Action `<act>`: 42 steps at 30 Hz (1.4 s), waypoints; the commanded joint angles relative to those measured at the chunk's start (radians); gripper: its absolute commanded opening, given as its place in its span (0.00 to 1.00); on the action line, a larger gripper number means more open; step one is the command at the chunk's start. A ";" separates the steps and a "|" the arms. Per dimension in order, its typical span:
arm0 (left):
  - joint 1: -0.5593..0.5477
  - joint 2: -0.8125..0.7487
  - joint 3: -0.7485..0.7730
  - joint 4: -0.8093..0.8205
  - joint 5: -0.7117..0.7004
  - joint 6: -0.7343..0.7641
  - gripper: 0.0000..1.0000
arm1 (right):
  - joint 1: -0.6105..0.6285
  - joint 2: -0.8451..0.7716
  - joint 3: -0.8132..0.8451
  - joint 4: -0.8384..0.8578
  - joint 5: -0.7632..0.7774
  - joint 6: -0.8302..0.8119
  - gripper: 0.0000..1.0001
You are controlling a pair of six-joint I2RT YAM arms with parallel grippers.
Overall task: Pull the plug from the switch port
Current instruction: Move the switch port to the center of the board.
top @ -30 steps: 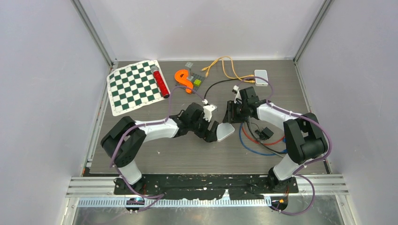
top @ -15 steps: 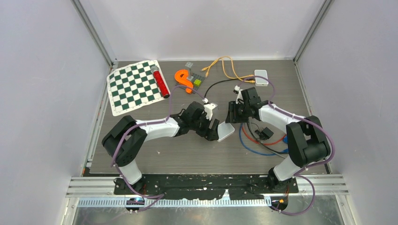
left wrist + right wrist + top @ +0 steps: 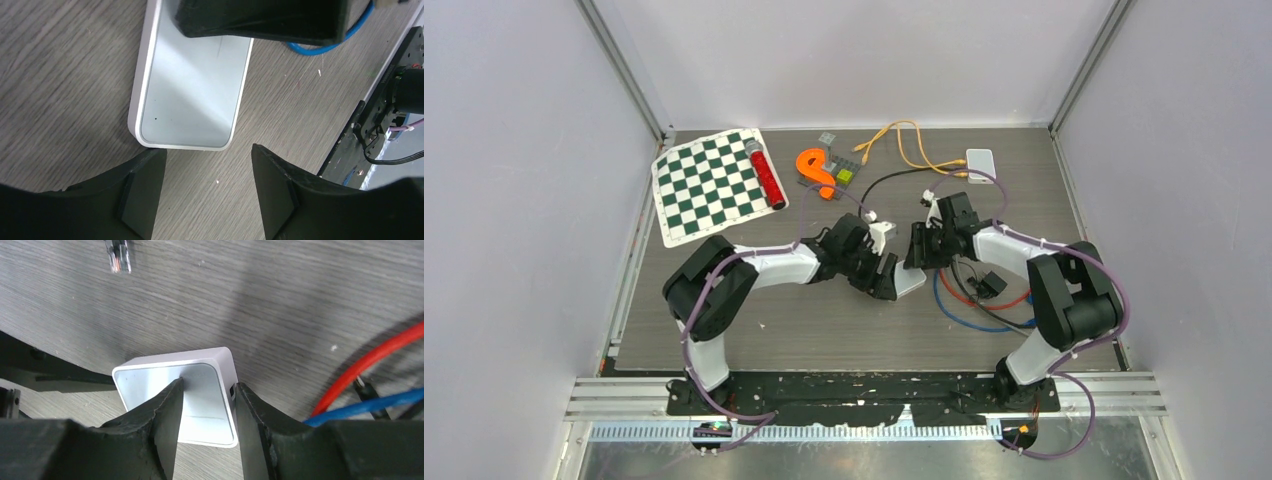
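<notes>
On the tabletop (image 3: 60,75), left fingers (image 3: 142,195) spread empty before a white switch (image 3: 192,95); right fingers (image 3: 167,415), half-open, sit over its far end.

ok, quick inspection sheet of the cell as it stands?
Surface: dark wood-grain table, few specks.
Job's things: white switch flat mid-table; plug in its port not visible.
Clutter: checkered mat, red cylinder, orange hook, small bricks, second white box.
Grippers: left gripper open, just short of switch; right gripper open over its top.
Cables: orange cable, black cable, blue cable, red cable; loose plug on table.
Surroundings: grey walls, metal frame posts.
</notes>
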 commanded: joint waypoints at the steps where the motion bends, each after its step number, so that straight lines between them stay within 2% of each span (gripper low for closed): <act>1: 0.002 0.024 0.083 0.015 0.062 0.005 0.65 | 0.000 -0.123 -0.071 0.013 0.017 0.017 0.45; 9: -0.014 0.073 0.148 -0.005 0.113 0.011 0.63 | -0.001 -0.332 -0.239 -0.024 0.105 0.056 0.42; 13: -0.039 0.094 0.166 -0.005 0.132 -0.001 0.63 | -0.002 -0.393 -0.247 -0.072 0.195 0.052 0.42; 20: -0.047 0.077 0.138 0.018 0.126 -0.019 0.62 | -0.005 -0.398 -0.173 -0.151 0.231 0.031 0.47; 24: -0.028 -0.017 0.072 0.004 0.025 0.013 0.68 | -0.005 -0.417 -0.097 -0.207 0.266 0.038 0.50; 25: -0.017 -0.050 0.055 0.003 0.005 0.019 0.69 | -0.005 -0.427 -0.072 -0.210 0.273 0.038 0.56; 27: 0.007 -0.133 0.014 0.002 -0.041 0.033 0.73 | -0.008 -0.430 -0.021 -0.213 0.285 0.042 0.63; 30: 0.048 -0.297 -0.053 -0.004 -0.127 0.059 0.80 | -0.009 -0.397 0.083 -0.204 0.304 0.064 0.67; 32: 0.079 -0.396 -0.093 -0.038 -0.204 0.072 0.96 | -0.009 -0.347 0.157 -0.202 0.335 0.105 0.68; 33: 0.087 -0.442 -0.103 -0.053 -0.242 0.081 0.99 | -0.009 -0.300 0.183 -0.200 0.357 0.140 0.68; 36: 0.113 -0.564 -0.154 -0.108 -0.372 0.105 1.00 | -0.008 -0.187 0.299 -0.184 0.400 0.220 0.68; 39: 0.127 -0.673 -0.207 -0.156 -0.559 0.105 1.00 | 0.000 -0.045 0.370 -0.130 0.407 0.297 0.68; 42: 0.150 -0.766 -0.272 -0.171 -0.648 0.089 1.00 | 0.019 0.084 0.525 -0.158 0.389 0.308 0.68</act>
